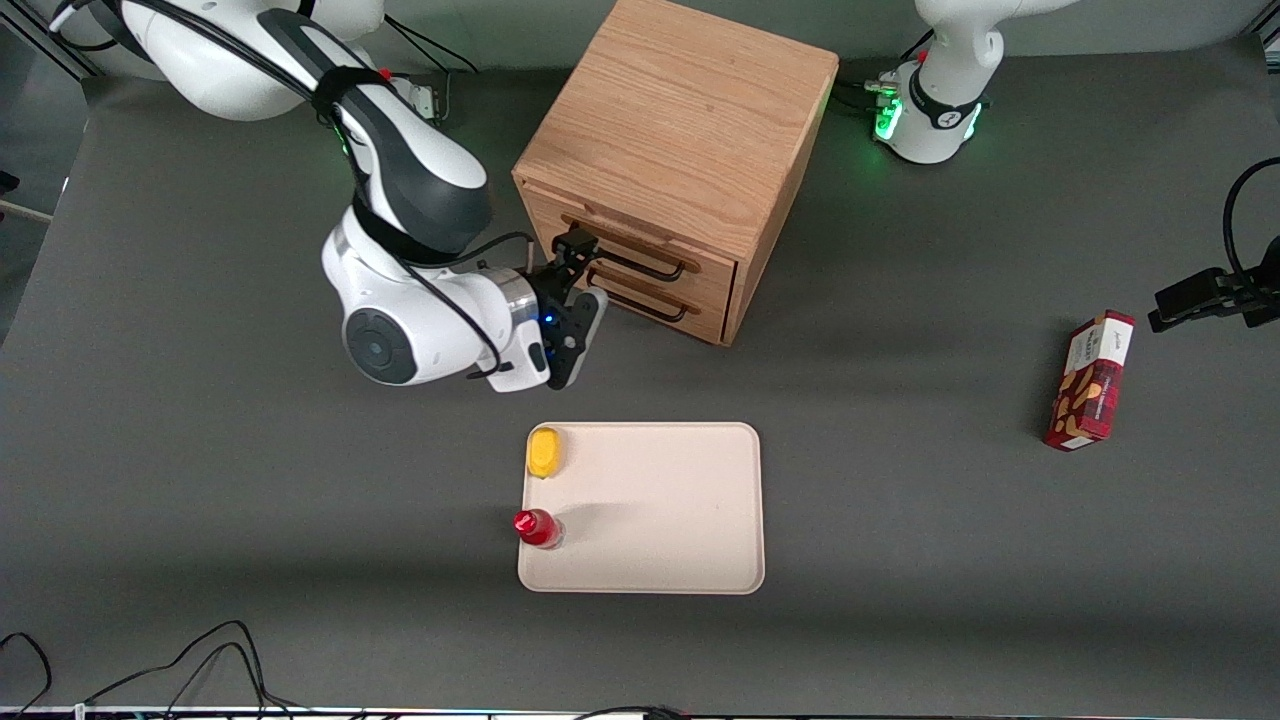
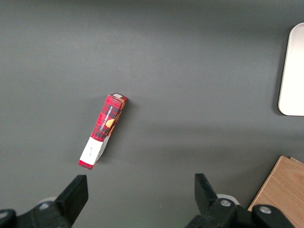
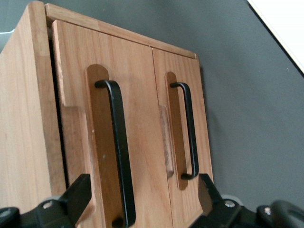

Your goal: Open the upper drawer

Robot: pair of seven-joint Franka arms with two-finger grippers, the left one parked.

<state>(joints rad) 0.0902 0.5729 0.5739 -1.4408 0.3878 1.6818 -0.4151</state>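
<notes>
Cabinet [image 1: 690, 150] on the grey surface [image 1: 200, 500], drawer fronts facing the working arm's end. The upper drawer [image 1: 640, 245] sits flush and shut, directly above the lower drawer [image 1: 660, 295]; each carries a black wire handle. The jaws [image 1: 578, 268] hang in front of the upper drawer at its handle [image 1: 625, 258], spread wide with nothing between them; in the wrist view the two fingers [image 3: 78, 194] flank that handle [image 3: 118, 152], whose lower end is cut off by the frame, and contact cannot be judged. The cabinet's drawer interiors are hidden.

A cream tray [image 1: 660, 510] lies nearer the front camera than the cabinet. It holds a yellow object [image 1: 544, 452] in one corner and a red-capped bottle [image 1: 537, 527] at the same edge, overhanging the rim slightly; what the yellow object is cannot be made out.

A red box [image 1: 1090, 380] lies toward the parked arm's end.
</notes>
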